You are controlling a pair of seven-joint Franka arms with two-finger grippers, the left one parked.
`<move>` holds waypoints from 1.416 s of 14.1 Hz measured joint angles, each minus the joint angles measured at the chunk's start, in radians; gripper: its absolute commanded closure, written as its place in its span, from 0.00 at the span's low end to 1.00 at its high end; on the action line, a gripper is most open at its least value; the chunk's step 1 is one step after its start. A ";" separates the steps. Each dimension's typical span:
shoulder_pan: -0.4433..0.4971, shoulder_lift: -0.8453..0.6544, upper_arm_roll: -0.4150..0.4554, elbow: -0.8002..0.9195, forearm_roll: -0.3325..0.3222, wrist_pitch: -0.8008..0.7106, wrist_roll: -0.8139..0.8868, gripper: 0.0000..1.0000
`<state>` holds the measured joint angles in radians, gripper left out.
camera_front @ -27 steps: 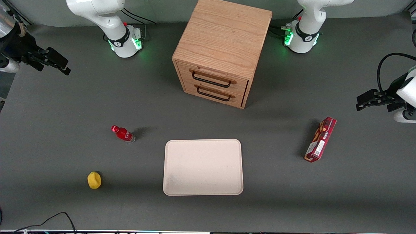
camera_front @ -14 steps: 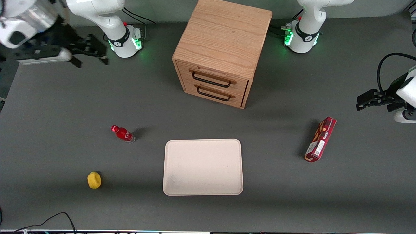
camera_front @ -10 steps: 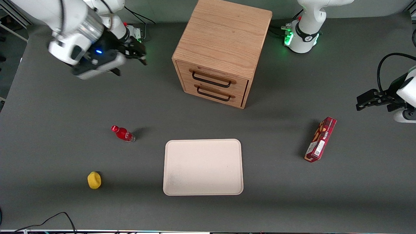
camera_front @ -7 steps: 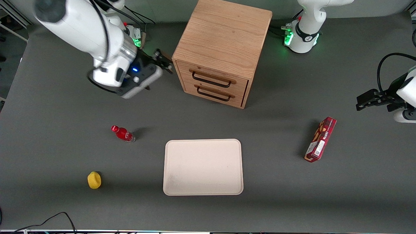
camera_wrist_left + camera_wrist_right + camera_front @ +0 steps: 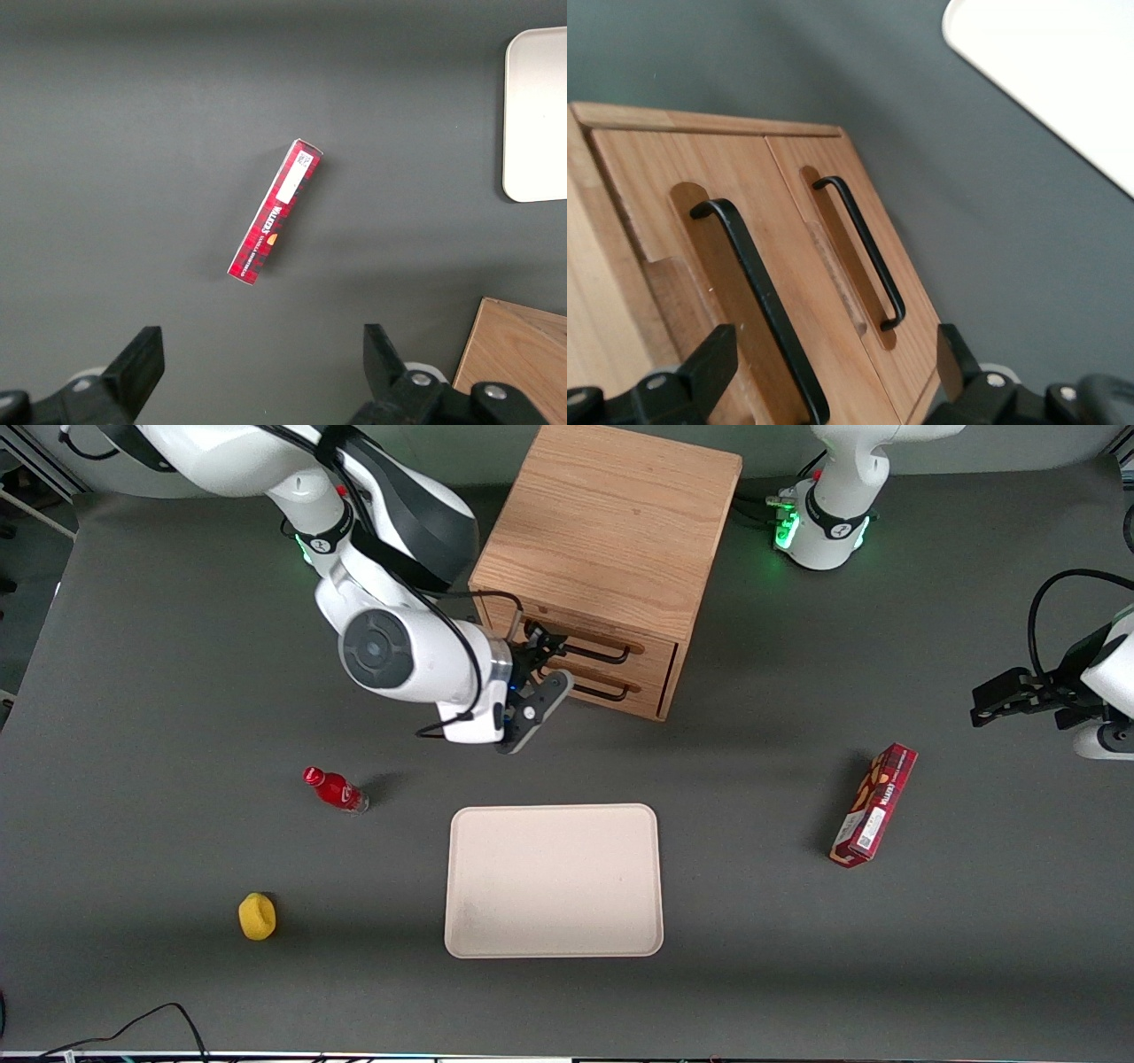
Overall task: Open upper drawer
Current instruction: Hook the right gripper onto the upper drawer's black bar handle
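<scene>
The boxy oak cabinet [image 5: 611,522] stands at the back middle of the table. Its upper drawer [image 5: 651,654] sits flush and closed, with a thin black bar handle [image 5: 594,657]; the bottom drawer [image 5: 642,691] below it is closed too. My right gripper [image 5: 542,651] is open, right in front of the upper drawer at the handle's end nearest the working arm. In the right wrist view the upper drawer [image 5: 793,266] is at the left and its handle [image 5: 757,297] runs between the wide-apart fingers [image 5: 709,363] of the gripper [image 5: 830,359], not touched. The bottom handle [image 5: 864,252] lies beside it.
A cream tray [image 5: 554,881] lies nearer the front camera than the cabinet; it also shows in the right wrist view [image 5: 1045,80]. A red bottle [image 5: 335,789] and a yellow object [image 5: 257,917] lie toward the working arm's end. A red box [image 5: 873,804] lies toward the parked arm's end.
My right arm has swung in from the working arm's end of the table and down to the cabinet's front. The gripper now faces the upper handle. Both drawers are unmoved.
</scene>
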<state>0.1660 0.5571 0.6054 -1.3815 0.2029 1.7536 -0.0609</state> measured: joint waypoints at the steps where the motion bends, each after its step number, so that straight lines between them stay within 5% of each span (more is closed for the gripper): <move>1: 0.005 0.014 0.008 0.003 0.000 0.000 -0.002 0.00; 20: 0.027 0.084 0.052 -0.046 -0.051 0.053 -0.007 0.00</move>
<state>0.1926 0.6408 0.6578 -1.4275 0.1515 1.8064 -0.0677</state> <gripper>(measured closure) 0.000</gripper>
